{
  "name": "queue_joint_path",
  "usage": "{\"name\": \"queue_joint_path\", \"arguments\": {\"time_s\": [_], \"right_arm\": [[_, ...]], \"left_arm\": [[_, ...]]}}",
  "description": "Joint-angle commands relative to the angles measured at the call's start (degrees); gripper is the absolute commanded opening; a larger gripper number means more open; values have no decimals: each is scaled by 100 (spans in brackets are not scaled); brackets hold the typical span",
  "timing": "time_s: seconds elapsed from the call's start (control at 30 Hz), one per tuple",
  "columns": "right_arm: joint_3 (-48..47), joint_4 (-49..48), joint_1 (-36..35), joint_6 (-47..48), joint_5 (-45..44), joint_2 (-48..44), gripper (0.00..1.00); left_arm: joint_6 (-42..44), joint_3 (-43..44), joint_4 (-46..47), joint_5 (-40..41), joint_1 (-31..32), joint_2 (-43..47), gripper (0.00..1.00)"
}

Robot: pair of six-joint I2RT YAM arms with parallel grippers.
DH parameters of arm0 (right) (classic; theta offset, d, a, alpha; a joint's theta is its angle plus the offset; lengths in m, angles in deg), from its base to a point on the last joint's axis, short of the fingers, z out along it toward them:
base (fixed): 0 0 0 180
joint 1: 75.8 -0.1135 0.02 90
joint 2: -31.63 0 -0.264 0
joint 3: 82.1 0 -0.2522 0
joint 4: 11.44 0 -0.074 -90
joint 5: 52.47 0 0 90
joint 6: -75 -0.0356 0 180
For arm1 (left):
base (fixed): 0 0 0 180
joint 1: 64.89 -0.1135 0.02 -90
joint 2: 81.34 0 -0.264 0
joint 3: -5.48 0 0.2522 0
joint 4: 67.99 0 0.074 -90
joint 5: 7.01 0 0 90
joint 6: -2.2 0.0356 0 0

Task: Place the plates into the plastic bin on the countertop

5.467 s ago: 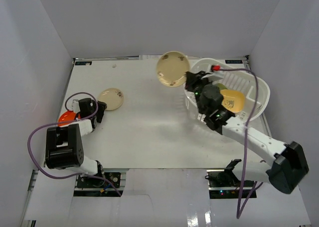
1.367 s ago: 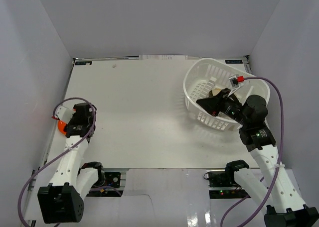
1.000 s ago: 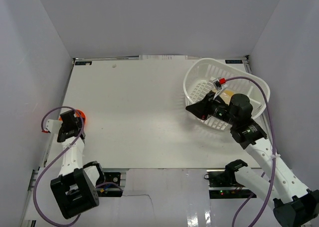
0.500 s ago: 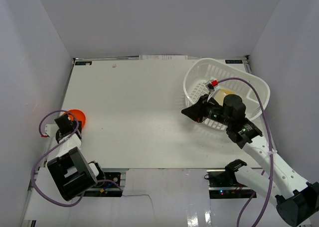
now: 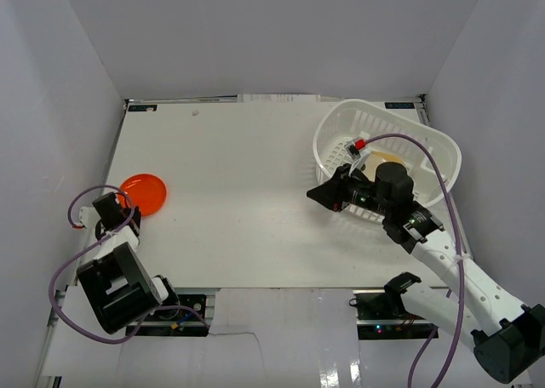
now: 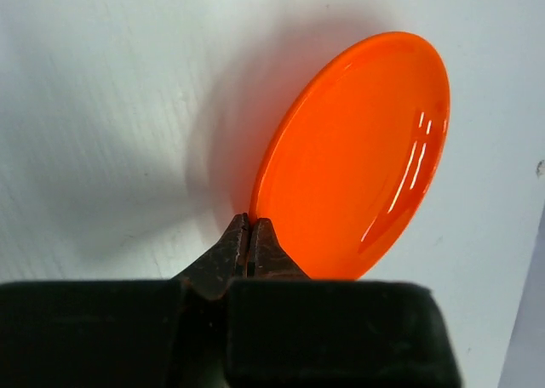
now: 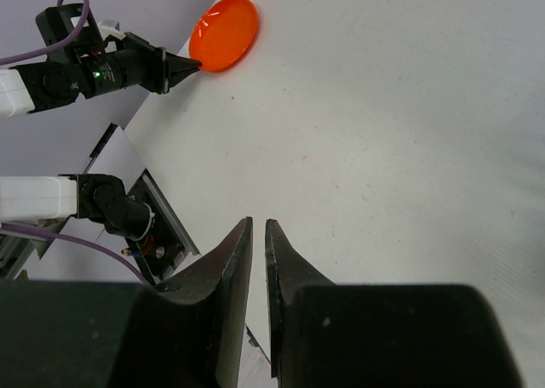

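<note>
The white tabletop (image 5: 255, 175) fills the space between plain white walls (image 5: 255, 39), and the white plastic bin (image 5: 341, 116), an oval basket with slotted sides, stands at its far right corner. The right arm (image 5: 451, 265) reaches from the near right across the front of the bin, hiding part of the near wall. The left arm (image 5: 106, 273) is folded low at the near left edge. Inside the bin a pale cream plate (image 5: 390, 157) shows just behind the right arm's wrist (most of it is covered, so any print cannot be made out). An orange plate (image 5: 143, 194) sits by the left edge of the tabletop, well apart from the bin. It is round, glossy and tilted in the left wrist view (image 6: 358, 158), throwing a shadow on the surface beside it. The left tool (image 6: 249, 235) is clenched on the near rim of this plate, its two dark tips pressed together there. The right tool (image 7: 258, 226) hangs over bare tabletop just left of the bin, its fingers drawn in to a thin slit with nothing between them, pointing toward the orange plate (image 7: 224, 33).
</note>
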Motion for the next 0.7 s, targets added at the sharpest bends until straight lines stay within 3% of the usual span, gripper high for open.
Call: {"name": "queue_joint_path", "arguments": {"time_s": [0.0, 0.2, 0.3, 0.37, 0.4, 0.43, 0.53, 0.67], "right_arm": [[-87, -215, -156, 44, -120, 51, 17], [-201, -389, -463, -27, -498, 252, 24], [-306, -487, -666, -79, -674, 445, 33], [-368, -531, -876, -88, -884, 578, 51], [-412, -592, -956, -97, -1094, 692, 70], [-429, -645, -1026, -106, -1218, 754, 80], [-543, -838, -1229, -167, -1508, 1061, 98], [-807, -1015, -1387, -150, -1711, 1657, 94]], "left_arm": [[230, -110, 144, -498, 6, 192, 0], [257, -197, 547, -1963, 76, 753, 0], [283, -215, 733, -2808, 392, 1166, 0], [214, -259, 794, -3170, 655, 1422, 0], [187, -303, 812, -3563, 840, 1658, 0], [152, -329, 812, -3715, 946, 1774, 0], [-7, -417, 839, -4198, 1524, 2108, 0], [-86, -453, 795, -4454, 2299, 2293, 0]]}}
